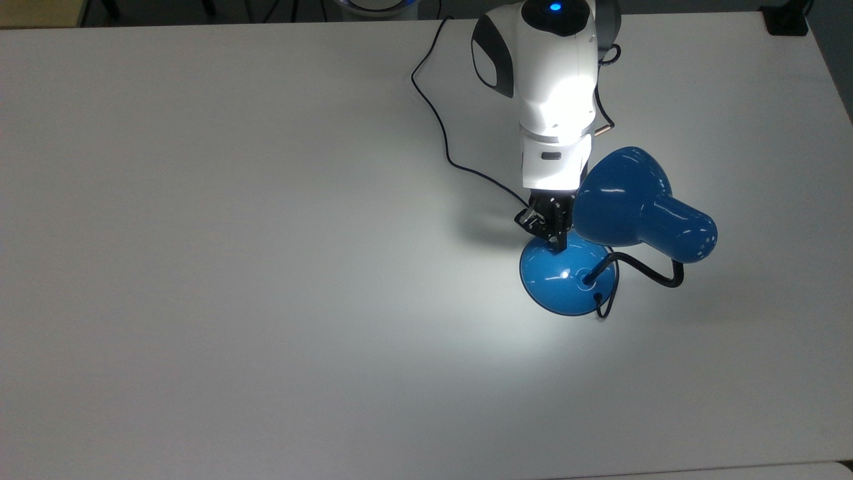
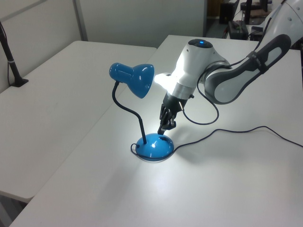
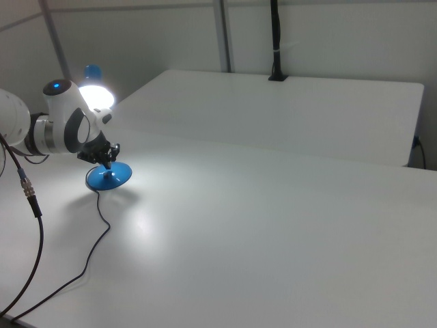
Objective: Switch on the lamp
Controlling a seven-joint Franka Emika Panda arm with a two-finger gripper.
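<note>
Gripper (image 1: 558, 243), fingers together and holding nothing, hangs just above lit lamp (image 1: 563, 275) base's rim.

The lamp (image 1: 586, 267) stands on the tabletop (image 1: 233, 267) right of centre in the top view, its shade (image 1: 633, 203) raised above and to the right of its base (image 1: 556, 283). The pincer (image 1: 558, 244) hangs just over the base's upper edge, the arm (image 1: 550, 80) reaching down from the frame's top. The cord (image 1: 440, 127) trails across the tabletop toward the upper centre. In the left view, a second table (image 2: 52, 94) lies left.
</note>
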